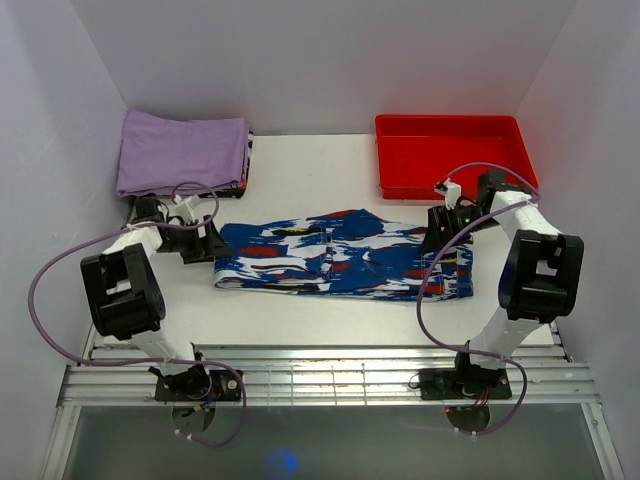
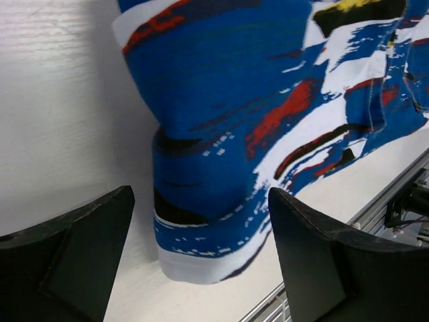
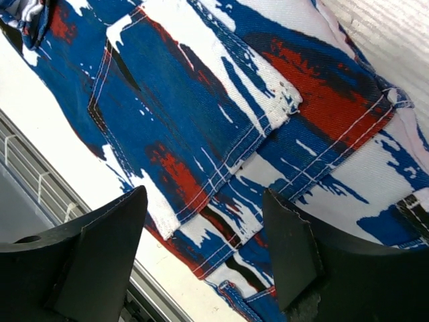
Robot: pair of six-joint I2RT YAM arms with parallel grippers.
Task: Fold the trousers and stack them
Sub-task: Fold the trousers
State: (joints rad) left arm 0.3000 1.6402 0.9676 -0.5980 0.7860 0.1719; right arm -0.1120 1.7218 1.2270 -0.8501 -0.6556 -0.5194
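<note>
Trousers: I see the printed trousers lying flat on the white table, about midway between near and far. They run as a long band from left to right, and one layer seems to be folded over another.
Left end of the trousers: In my left wrist view the white-edged end is slightly bunched and rumpled against the table top.
Right end of the trousers: My right wrist view shows a stitched pocket and seams, with the cloth lying flat.
Left gripper: It is low at the left end of the trousers with the jaws spread wide. The bunched end lies in the gap between the two black fingers, and I see nothing pinched. I cannot tell whether the fingers touch the cloth.
Right gripper: It is over the right end of the trousers, jaws apart and gripping nothing, with the printed cloth showing between them.
Lilac cloth: It is folded in the far left corner, well apart from the trousers.
Red tray: It is at the far right, just beyond the right arm.
Metal rail: It runs along the near edge, with both arm bases on it.
</note>
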